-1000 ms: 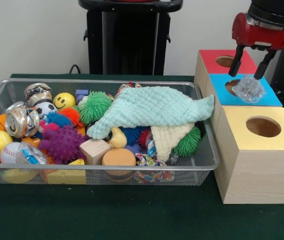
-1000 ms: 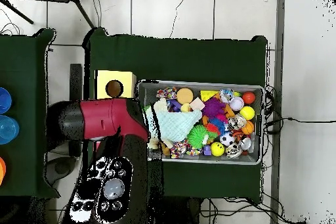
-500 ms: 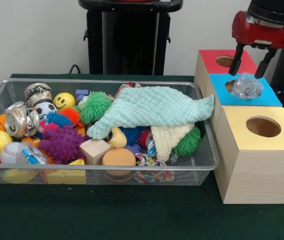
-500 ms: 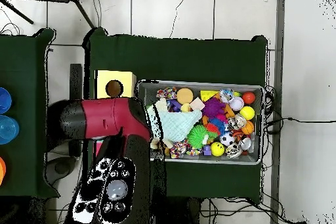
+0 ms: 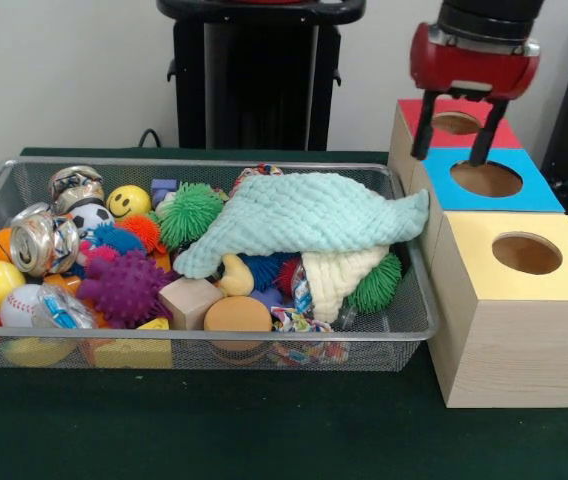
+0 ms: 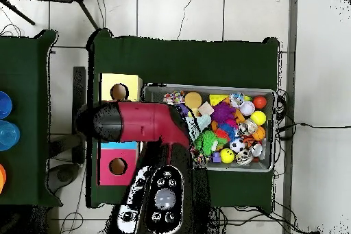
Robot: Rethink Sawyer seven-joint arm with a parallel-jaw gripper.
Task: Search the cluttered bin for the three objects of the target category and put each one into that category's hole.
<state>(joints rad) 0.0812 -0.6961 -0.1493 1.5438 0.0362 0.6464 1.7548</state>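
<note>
Crushed cans in the left end of the bin (image 5: 404, 330): light, slick, grab one by its middle; gripper (image 5: 454, 140) spread wide, empty.

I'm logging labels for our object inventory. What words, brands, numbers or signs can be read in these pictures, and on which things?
No word, brand or number can be read.
Crushed cans in the wire bin: printing shows, too blurred to read.
Yellow ball: a drawn smiley face, no text.
Crinkled packet: blue marking, unreadable.
Red, blue and yellow boxes: plain coloured tops, no lettering.
</note>
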